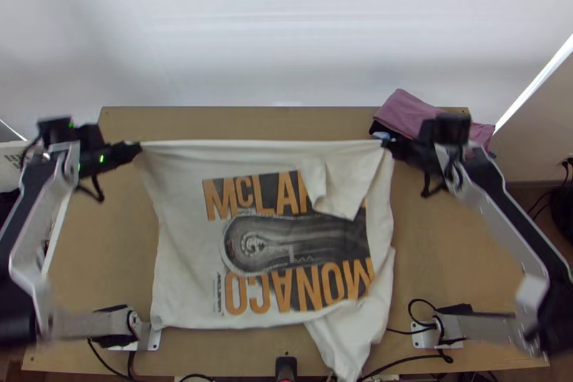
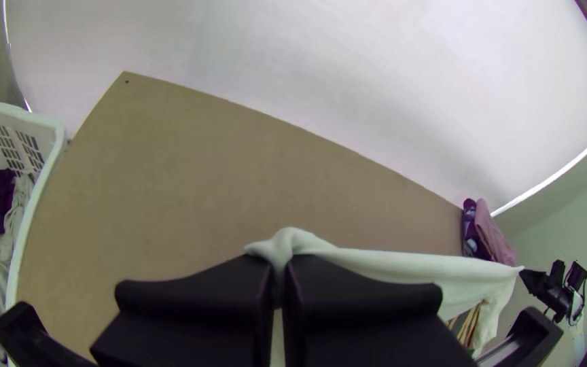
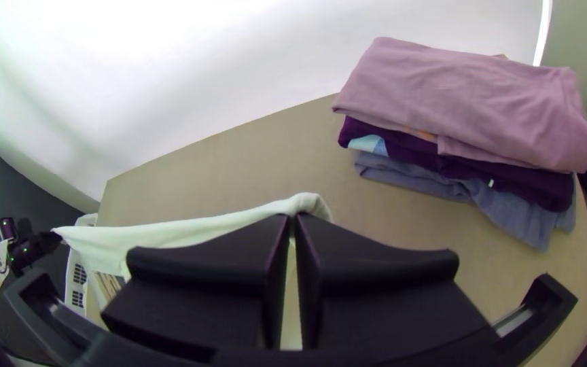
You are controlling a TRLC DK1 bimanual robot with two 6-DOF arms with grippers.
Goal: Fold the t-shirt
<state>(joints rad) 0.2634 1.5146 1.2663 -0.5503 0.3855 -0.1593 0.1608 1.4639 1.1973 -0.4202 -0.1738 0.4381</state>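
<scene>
The cream t-shirt [image 1: 186, 253] with an orange and dark print is stretched between both grippers, its upper edge taut and its lower part reaching the table's near side. My left gripper [image 1: 137, 147] is shut on its upper left corner; my right gripper [image 1: 387, 140] is shut on the upper right one. A flap of cloth hangs over the print near the right. In the left wrist view, the t-shirt [image 2: 402, 265] runs out from my left gripper [image 2: 280, 272]. The right wrist view has the t-shirt [image 3: 171, 232] pinched in my right gripper [image 3: 292, 228].
A stack of folded clothes, pink cloth [image 3: 463, 102] on top, lies at the table's far right corner, close to the right gripper. A white basket [image 2: 42, 129] holding clothes stands beyond the table's left edge. Cables [image 1: 422, 357] lie along the near edge.
</scene>
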